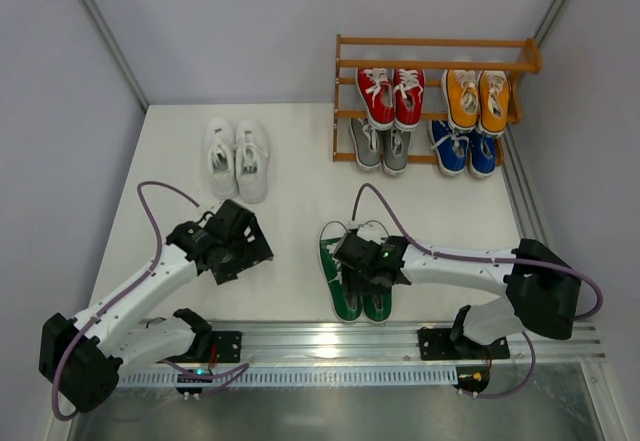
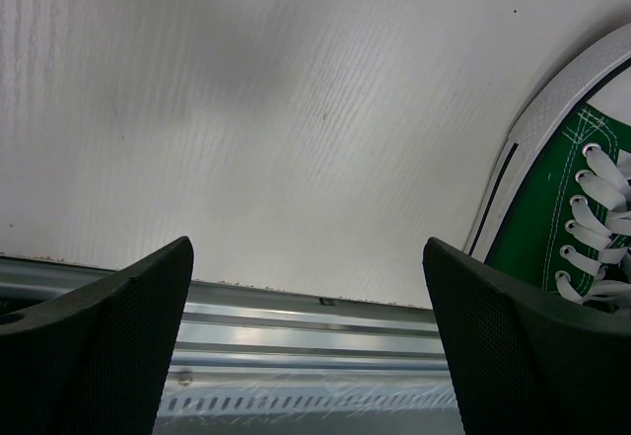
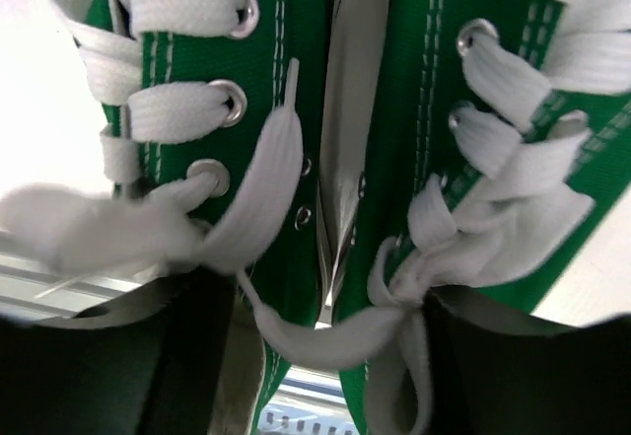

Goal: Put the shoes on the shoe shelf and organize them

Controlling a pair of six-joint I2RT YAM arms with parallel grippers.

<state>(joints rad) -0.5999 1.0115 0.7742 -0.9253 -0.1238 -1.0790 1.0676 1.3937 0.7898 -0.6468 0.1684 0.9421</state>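
The green shoes lie side by side near the table's front edge. My right gripper is down over their heel ends, jaws open. In the right wrist view my gripper has one dark finger at the left shoe's opening and the other at the right shoe's, their inner walls between. My left gripper is open and empty above the table; its own view shows one green shoe at right. The white shoes lie on the table. The shoe shelf holds red, orange, grey and blue pairs.
A metal rail runs along the table's front edge, just behind the green shoes' heels, and shows in the left wrist view. Grey walls close in the table on the left, back and right. The shelf's top tier bears no shoes.
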